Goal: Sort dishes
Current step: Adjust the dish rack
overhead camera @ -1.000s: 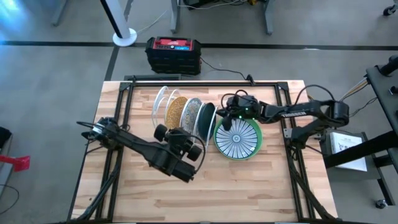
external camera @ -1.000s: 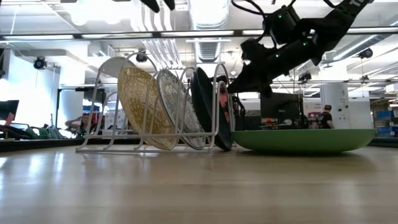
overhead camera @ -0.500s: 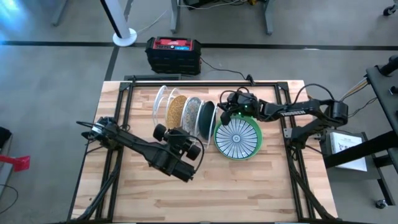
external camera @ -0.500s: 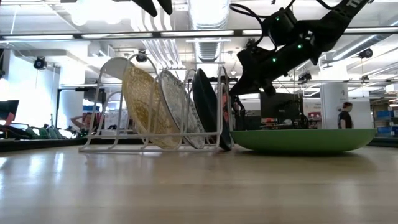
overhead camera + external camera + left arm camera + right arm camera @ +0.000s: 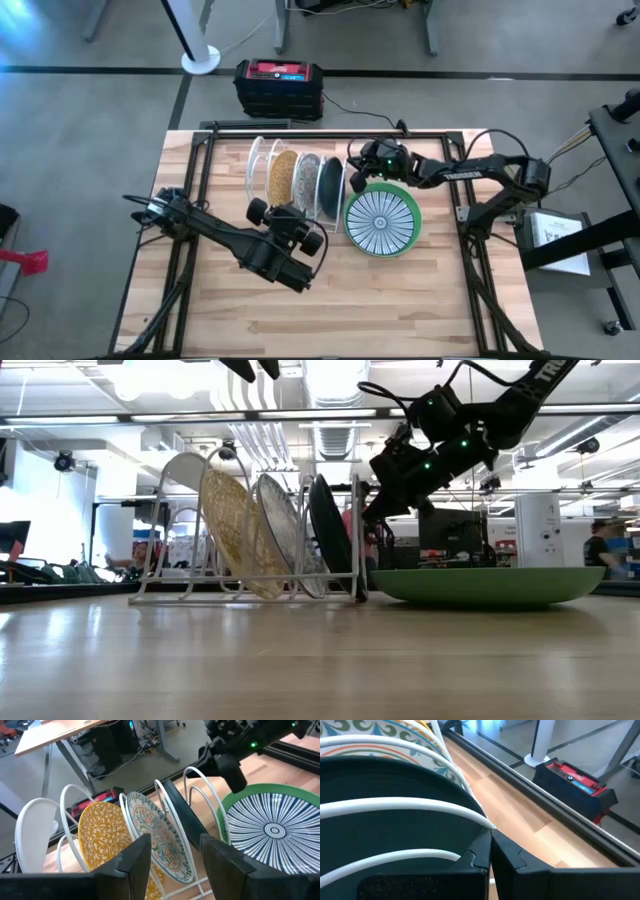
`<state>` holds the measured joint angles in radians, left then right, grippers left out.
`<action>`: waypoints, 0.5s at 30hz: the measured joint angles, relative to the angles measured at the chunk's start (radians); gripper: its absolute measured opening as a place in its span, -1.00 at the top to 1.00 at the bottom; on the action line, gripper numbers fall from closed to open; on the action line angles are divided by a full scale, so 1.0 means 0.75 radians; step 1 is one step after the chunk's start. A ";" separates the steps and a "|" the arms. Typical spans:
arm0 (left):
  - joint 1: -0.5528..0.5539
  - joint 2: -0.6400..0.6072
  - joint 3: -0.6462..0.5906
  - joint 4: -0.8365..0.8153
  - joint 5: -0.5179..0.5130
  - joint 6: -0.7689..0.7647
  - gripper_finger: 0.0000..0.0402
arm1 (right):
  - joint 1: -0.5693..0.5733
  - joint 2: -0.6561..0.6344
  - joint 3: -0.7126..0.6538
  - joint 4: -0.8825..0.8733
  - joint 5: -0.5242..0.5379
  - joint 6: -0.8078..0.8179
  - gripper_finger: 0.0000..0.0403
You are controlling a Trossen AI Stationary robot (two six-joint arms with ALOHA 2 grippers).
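Sorting looks partly complete. The white wire rack (image 5: pixel 295 185) stands at about 12 o'clock on the wooden table (image 5: pixel 330 300). It holds four plates on edge: a plain white plate (image 5: pixel 35 835) in the end slot, then the mustard-yellow patterned plate (image 5: pixel 285 178), a white plate with coloured scrollwork (image 5: pixel 155 832), and the dark teal plate (image 5: pixel 331 187) in the slot nearest the right arm. Still outside the rack is one green-rimmed plate with a blue-and-white radial stripe face (image 5: pixel 382 222), lying flat just beside the rack at its 3 o'clock. I judge it to be the remaining item, though whether it belongs in the rack or apart cannot be told.

The right gripper (image 5: pixel 356 176) is at the rack's 3 o'clock end, fingers clenched together on the outermost wire loop beside the teal plate. The left gripper (image 5: pixel 272 217) hovers at the rack's 6 o'clock side, fingers parted and empty, waiting.

Compared with a second ago, the right gripper has travelled toward 12 o'clock, off the flat plate's far rim. The racked plates now stand more upright, and the teal plate sits closer against its wire. The left arm has not moved.
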<state>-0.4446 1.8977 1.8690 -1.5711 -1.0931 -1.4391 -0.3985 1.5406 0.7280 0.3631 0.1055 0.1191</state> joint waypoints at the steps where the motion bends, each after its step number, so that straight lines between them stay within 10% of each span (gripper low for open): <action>1: 0.000 0.000 0.000 0.000 0.000 0.004 0.20 | -0.006 0.008 0.008 0.000 -0.001 -0.009 1.00; 15: 0.002 -0.001 -0.035 0.000 -0.023 -0.001 0.20 | -0.081 0.088 0.105 -0.014 -0.008 -0.081 1.00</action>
<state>-0.4431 1.8973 1.8429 -1.5711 -1.1103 -1.4397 -0.4592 1.6067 0.8068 0.3528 0.0994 0.0580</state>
